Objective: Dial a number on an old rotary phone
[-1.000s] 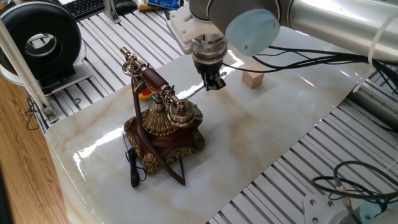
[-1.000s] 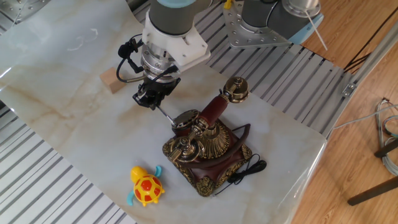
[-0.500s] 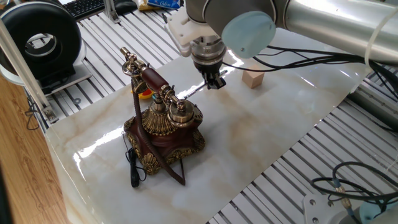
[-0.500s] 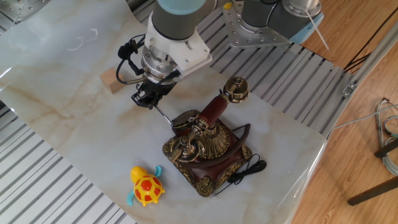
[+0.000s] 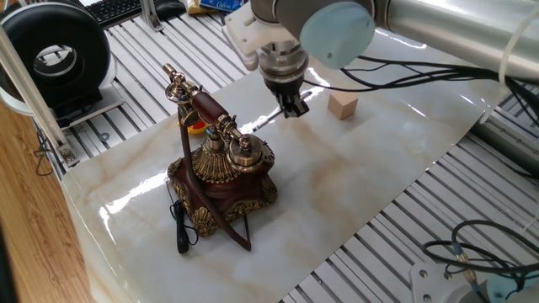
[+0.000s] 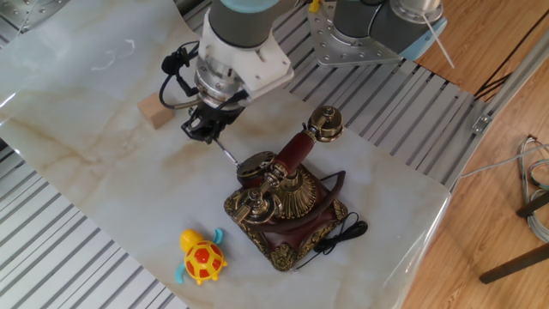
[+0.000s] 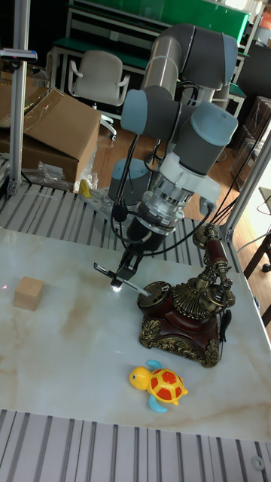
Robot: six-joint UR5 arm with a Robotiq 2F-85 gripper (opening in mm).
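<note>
Ornate old rotary phone [image 5: 221, 172] [image 6: 287, 202] [image 7: 187, 311] with dark reddish-brown body, gold filigree trim and brass cradle, standing upright on pale marbled tabletop [image 5: 354, 185] [image 6: 94, 163] [image 7: 68, 354]. Gold-ended handset [image 5: 199, 105] [image 6: 296, 150] [image 7: 212, 260] resting across cradle; black cord [image 5: 179, 227] [image 6: 339, 233] trailing beside base. Two-finger gripper [image 5: 293, 106] [image 6: 204, 129] [image 7: 132, 263] of grey arm hanging well above tabletop, close beside phone on dial side. Clenched on thin pale stick [image 6: 225, 152] [image 7: 128, 287], slanting down toward dial; whether tip touches dial, cannot tell. In tall fixed view, small light glinting at stick near gripper. Small pale wooden block [image 5: 343, 105] [image 6: 153, 110] [image 7: 29, 293] lying on tabletop, apart from phone, beyond gripper. Yellow and orange toy turtle [image 6: 201, 256] [image 7: 161, 385] with blue flippers resting on tabletop near phone's base, in tall fixed view nearer than phone. Slatted metal surface [image 5: 472, 202] [image 6: 51, 240] around marbled top.
</note>
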